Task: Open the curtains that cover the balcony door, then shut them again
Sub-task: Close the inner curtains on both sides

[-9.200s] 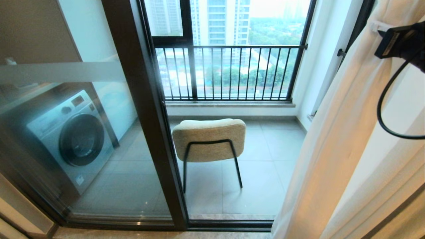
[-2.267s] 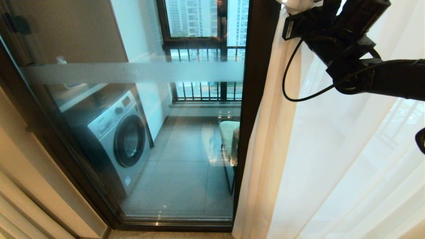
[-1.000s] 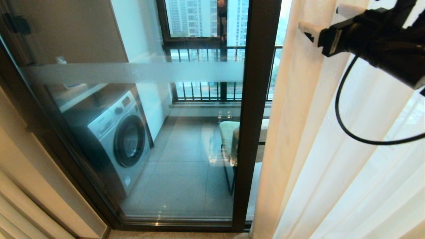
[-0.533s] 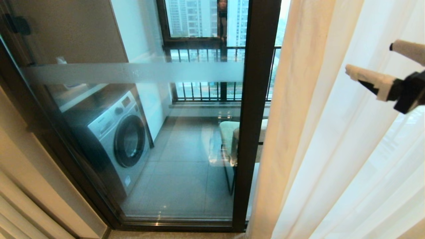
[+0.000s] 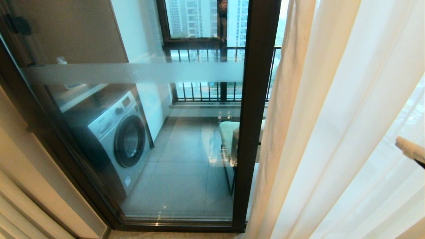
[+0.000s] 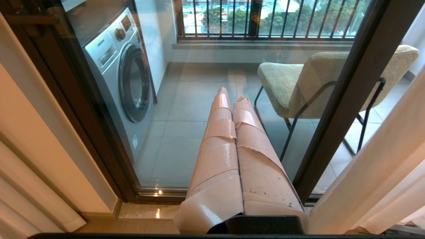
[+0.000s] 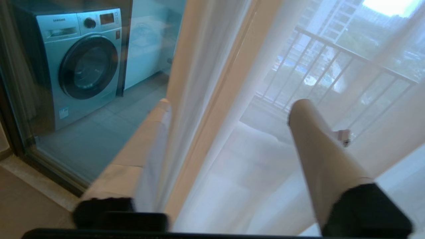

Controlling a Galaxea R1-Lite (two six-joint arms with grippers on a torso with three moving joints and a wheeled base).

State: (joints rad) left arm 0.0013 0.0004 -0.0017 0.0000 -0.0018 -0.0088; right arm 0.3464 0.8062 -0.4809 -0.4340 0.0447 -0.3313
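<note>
The balcony door (image 5: 255, 99) has a dark frame and a frosted band (image 5: 132, 73) across its glass; most of the glass is uncovered. The curtains (image 5: 332, 132) hang at the right as white sheers with a beige-lit leading fold (image 5: 285, 132) just right of the frame. In the head view only one pale fingertip (image 5: 409, 148) of my right gripper shows, low at the right edge. My right gripper (image 7: 230, 106) is open, fingers wide apart, with the curtains' (image 7: 206, 83) edge hanging loose between them. My left gripper (image 6: 232, 97) is shut and empty, pointing at the glass.
Behind the glass stand a washing machine (image 5: 116, 139) at the left and a beige chair (image 5: 229, 139) on black legs by the door frame. A railed window (image 5: 206, 89) closes the balcony's far side. A beige wall panel (image 5: 26, 186) borders the door on the left.
My right arm has dropped from the upper right to the lower right edge of the head view. The curtain edge has moved left, close to the door frame.
</note>
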